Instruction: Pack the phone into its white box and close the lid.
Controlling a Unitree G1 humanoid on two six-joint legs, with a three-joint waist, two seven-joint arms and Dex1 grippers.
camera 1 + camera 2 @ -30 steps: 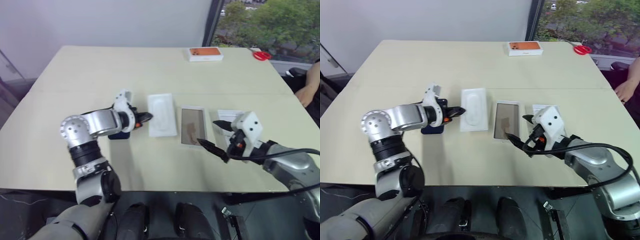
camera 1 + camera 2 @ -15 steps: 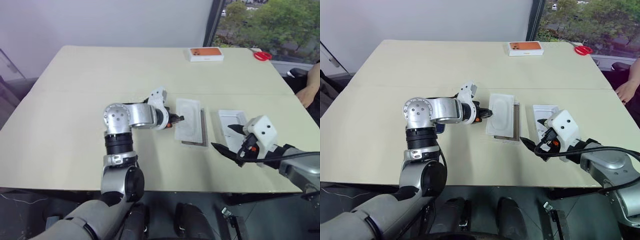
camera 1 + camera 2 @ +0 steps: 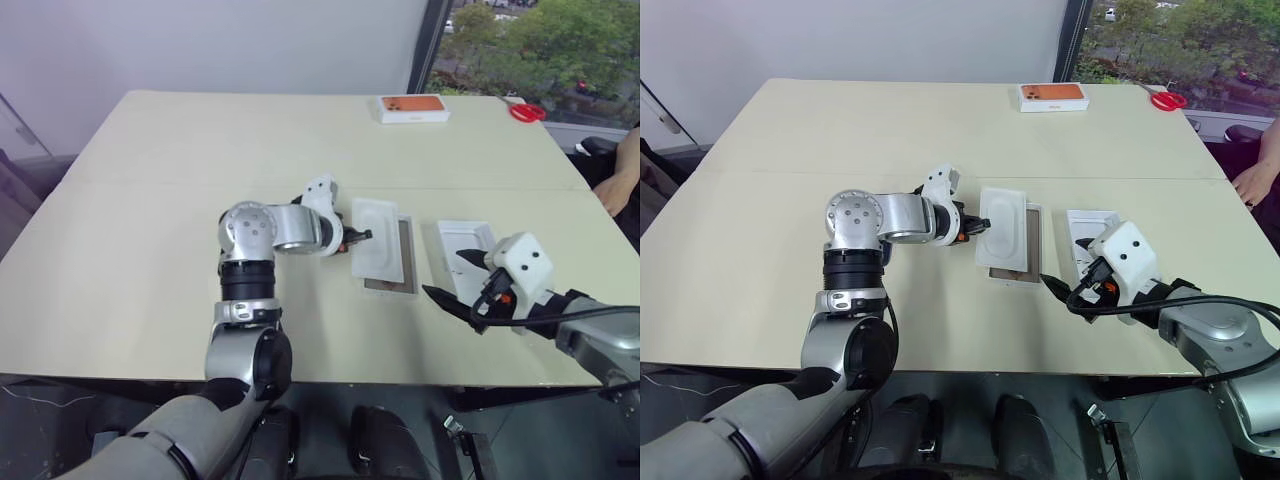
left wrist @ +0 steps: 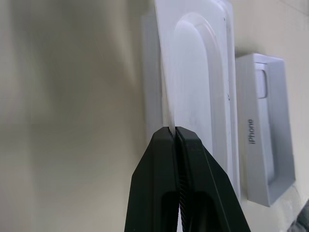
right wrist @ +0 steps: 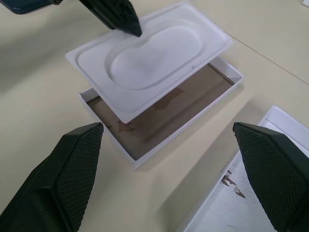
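Left jaws (image 4: 174,129) are closed on one edge of the thin white insert (image 5: 145,63), pinching it flat. The insert hangs tilted just above the white box (image 5: 169,113), overlapping most of it and apparently clear of it. The box floor looks brownish and bare. Right jaws (image 3: 447,274) stand wide open with nothing in them, low over the surface (image 3: 150,200), near the box and partly over the lid (image 4: 250,137). The lid lies open side up beside the box, on the robot's right. The phone (image 5: 21,5) lies flat on the surface beyond the left jaws, away from the box; only a dark blue corner of it is visible.

Handling judgement: the phone is a stiff, glossy slab and likely the heaviest item here. It looks slippery, and lying flat it leaves no room to get under it. Best hold is probably across the two long edges near the middle, squeezed firmly and kept level; a grip near one end would let it swing or slide out. The glass faces would not take a drop well, so it should be lowered into the box rather than released from above. The insert is light and bendy, so an edge pinch suffices. The lid is light, stiff card, best taken by one side wall.
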